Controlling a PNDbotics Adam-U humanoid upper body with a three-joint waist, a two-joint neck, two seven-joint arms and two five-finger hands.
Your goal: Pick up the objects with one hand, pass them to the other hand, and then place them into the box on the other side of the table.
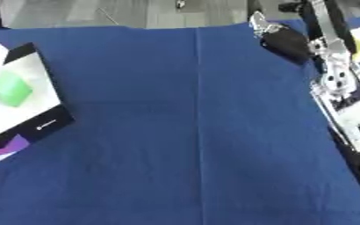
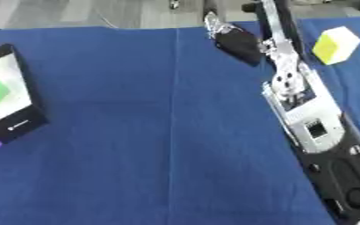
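- The right arm (image 2: 302, 105) comes in from the near right corner and stretches diagonally toward the far edge of the table, silver joints and a white panel showing along its length.
- The right hand (image 2: 237, 41) lies at the far end of that arm, a dark shape well above the blue cloth (image 1: 191, 132) close to the table's far edge.
- Whether its fingers are straight or curled cannot be told; the hand shows only as a black mass with a pale silvery tip on its far left side. Nothing can be seen held in it.
- A yellow-and-white block (image 2: 336, 44) lies on the cloth to the right of the hand, on the other side of the forearm from the middle of the table. It is near the hand but apart from it, with the arm between them, and it sits at about the same depth as the wrist.
- At the far left of the table a box (image 1: 29, 127) lies with a white inside and a black rim; a purple patch shows on its near edge.
- A green block (image 1: 10, 88) rests inside that box, on the white floor, well apart from the right hand across the whole width of the cloth.
- The middle of the cloth shows a long crease running near to far.
- Part of the left hand appears at the left edge of the left eye view.
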